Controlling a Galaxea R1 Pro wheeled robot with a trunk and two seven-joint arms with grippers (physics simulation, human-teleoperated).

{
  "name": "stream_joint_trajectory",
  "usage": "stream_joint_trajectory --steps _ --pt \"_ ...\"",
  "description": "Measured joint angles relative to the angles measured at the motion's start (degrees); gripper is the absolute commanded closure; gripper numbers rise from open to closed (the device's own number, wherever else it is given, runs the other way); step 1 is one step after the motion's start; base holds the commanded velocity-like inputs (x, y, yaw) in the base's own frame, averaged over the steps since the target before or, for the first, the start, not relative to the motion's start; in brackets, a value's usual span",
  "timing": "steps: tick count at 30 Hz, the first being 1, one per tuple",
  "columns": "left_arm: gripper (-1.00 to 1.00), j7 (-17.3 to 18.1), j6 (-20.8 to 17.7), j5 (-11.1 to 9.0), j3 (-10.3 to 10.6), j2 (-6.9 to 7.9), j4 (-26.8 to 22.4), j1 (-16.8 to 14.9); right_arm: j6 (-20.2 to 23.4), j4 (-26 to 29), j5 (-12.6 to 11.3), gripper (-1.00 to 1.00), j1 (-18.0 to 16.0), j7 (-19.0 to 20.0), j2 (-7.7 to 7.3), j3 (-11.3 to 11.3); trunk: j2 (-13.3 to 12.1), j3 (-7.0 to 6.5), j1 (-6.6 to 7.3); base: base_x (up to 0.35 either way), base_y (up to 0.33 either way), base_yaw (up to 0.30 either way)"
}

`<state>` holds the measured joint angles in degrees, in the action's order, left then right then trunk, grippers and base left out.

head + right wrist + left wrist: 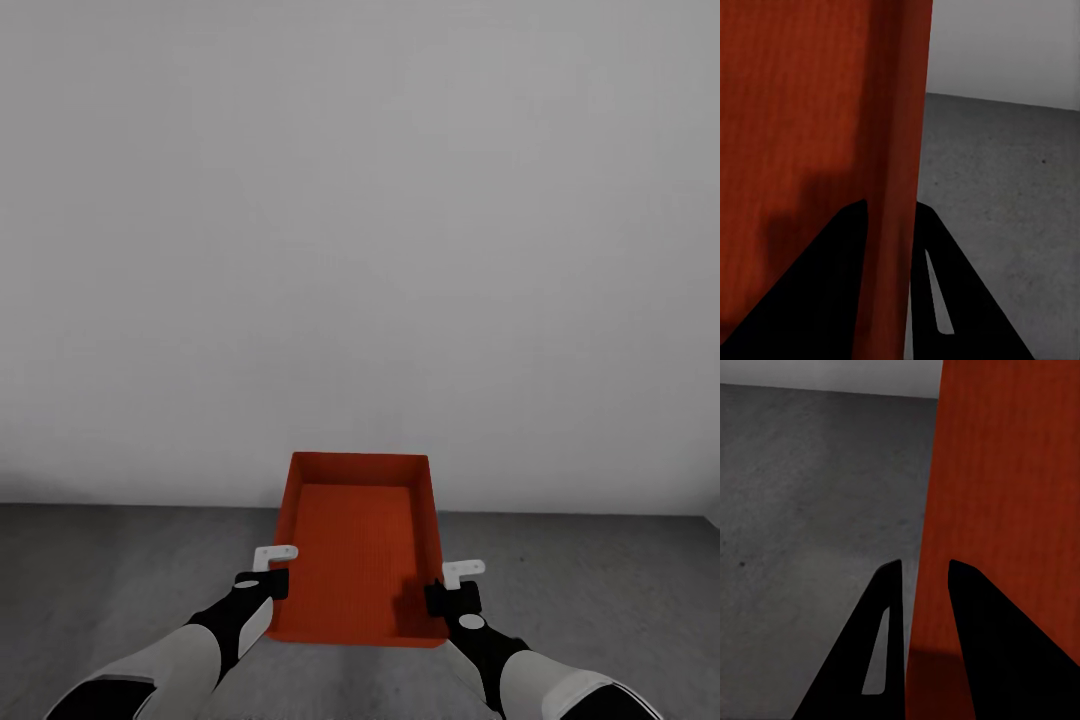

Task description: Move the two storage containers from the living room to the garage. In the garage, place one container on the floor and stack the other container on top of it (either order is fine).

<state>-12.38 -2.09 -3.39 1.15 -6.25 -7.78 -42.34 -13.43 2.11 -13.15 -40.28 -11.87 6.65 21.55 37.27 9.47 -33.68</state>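
Orange-red bin (360, 550) held level between both arms, straight ahead of the robot, above the dark grey concrete floor (120, 560) and close to a plain white-grey wall (360, 250). Open top, no lid, ribbed bottom visible inside, nothing in it. Left gripper (272, 572) clamped on the bin's left long wall; in the left wrist view, one dark finger (881, 652) outside the wall and the other inside, the rim pinched between them. Right gripper (455, 588) clamped likewise on the right long wall; in the right wrist view, fingers (945, 300) straddling the red rim (896, 187). Mottled floor beyond, meeting the wall at a straight line.
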Motion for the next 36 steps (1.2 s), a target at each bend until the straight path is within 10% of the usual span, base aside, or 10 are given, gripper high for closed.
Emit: stream_joint_trajectory --steps 36 --pt "1.00 -0.1 0.2 0.1 -0.1 -0.06 0.1 0.0 -0.1 0.0 -0.1 1.00 0.0 0.0 -0.01 0.1 0.0 3.31 0.00 0.000 0.000 0.000"
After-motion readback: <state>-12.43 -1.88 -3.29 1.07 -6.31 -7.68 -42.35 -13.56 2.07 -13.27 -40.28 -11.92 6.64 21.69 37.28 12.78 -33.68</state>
